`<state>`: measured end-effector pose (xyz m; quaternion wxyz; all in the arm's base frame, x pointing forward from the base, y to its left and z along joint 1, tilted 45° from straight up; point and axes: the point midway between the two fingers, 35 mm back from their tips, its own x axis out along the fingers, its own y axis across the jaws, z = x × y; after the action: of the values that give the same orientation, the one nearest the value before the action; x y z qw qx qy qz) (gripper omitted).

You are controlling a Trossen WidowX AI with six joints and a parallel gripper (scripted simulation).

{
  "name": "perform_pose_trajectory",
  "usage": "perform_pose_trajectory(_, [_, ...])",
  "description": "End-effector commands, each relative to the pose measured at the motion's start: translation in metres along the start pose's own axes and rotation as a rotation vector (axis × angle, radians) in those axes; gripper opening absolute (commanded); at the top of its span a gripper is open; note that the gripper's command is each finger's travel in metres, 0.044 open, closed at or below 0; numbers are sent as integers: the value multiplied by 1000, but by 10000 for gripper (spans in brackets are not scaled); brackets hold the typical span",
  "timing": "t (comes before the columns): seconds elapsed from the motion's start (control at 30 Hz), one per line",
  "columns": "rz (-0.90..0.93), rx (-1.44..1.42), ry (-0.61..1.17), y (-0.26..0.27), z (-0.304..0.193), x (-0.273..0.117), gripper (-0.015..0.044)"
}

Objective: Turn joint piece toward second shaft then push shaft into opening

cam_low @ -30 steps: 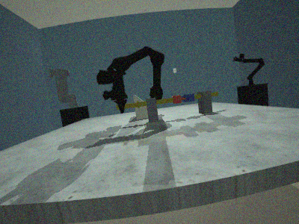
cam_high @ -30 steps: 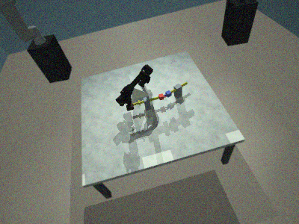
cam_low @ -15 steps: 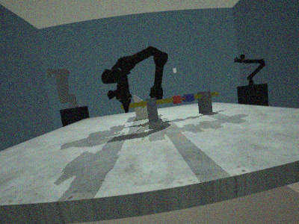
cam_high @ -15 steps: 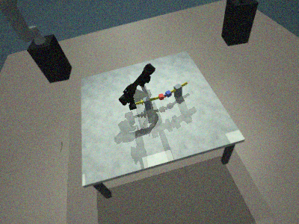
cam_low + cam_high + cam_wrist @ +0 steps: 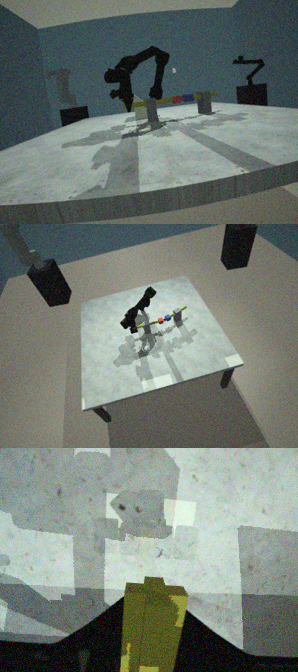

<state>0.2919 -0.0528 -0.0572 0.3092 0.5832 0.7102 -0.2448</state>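
My gripper (image 5: 134, 329) (image 5: 129, 109) (image 5: 148, 602) is shut on the outer end of the yellow second shaft (image 5: 151, 323) (image 5: 164, 101) (image 5: 152, 630). This shaft runs over the grey second block (image 5: 152, 110), and its far end meets the red part (image 5: 161, 320) (image 5: 176, 99) of the joint piece. The blue part (image 5: 167, 317) (image 5: 188, 97) is beside the red one, toward the first shaft (image 5: 184, 308) (image 5: 214, 94). That shaft passes through the grey first block (image 5: 177, 313) (image 5: 204, 103). Whether the shaft end is inside the opening is too small to tell.
The pale tabletop (image 5: 104, 381) (image 5: 179, 164) carries broad shadows. A pale wedge-like shape (image 5: 141, 110) stands behind the second block. The arm (image 5: 144, 302) (image 5: 159, 71) arches above the blocks. Dark pedestals (image 5: 50, 284) (image 5: 238, 248) stand beyond the table.
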Motion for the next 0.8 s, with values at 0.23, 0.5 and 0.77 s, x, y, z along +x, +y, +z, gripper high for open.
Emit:
perform_pose_trajectory(0.23, [0,-2,0,0,0,0,67])
perform_pose_trajectory(0.5, [0,-2,0,0,0,0,146])
perform_pose_trajectory(0.77, [0,-2,0,0,0,0,356])
